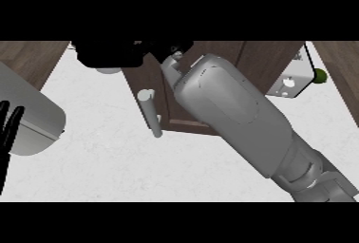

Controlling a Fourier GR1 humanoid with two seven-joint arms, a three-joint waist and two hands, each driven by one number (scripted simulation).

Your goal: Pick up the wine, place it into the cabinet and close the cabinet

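head view: one brown cabinet [259, 57] with one pale handle [149, 114]; right hand [119, 53] dark against its top, grasp cannot be told; left hand [8, 123] at left edge, fingers straight, slightly spread; wine [320, 75] perhaps the green knob far right.

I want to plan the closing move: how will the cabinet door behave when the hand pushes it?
The door looks like a flat wooden panel, so it is probably stiff and should swing rather than bend. Its handle looks like a smooth round bar, so a grip may slide along it.
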